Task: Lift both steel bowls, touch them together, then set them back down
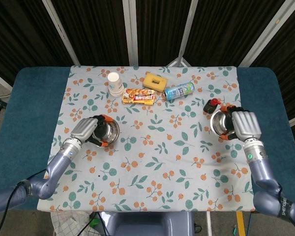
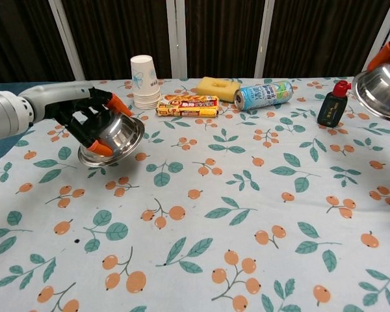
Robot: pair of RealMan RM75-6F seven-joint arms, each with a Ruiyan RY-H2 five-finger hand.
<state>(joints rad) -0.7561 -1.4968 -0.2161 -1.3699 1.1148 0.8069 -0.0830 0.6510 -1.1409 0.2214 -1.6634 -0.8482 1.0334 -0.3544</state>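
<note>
My left hand [image 1: 87,130] [image 2: 84,120] grips one steel bowl [image 1: 106,131] [image 2: 115,135] by its rim and holds it tilted above the cloth on the left side. On the right side my right hand [image 1: 245,124] holds the other steel bowl [image 1: 220,123] [image 2: 379,90] off the table. In the chest view that bowl sits at the right edge, with only orange fingertips [image 2: 380,57] showing around it.
At the back of the floral cloth [image 1: 152,162] stand stacked paper cups [image 1: 114,83], a snack packet [image 1: 138,96], a yellow sponge [image 1: 155,81] and a lying can [image 1: 179,91]. A small dark bottle [image 1: 210,105] [image 2: 331,103] sits just behind the right bowl.
</note>
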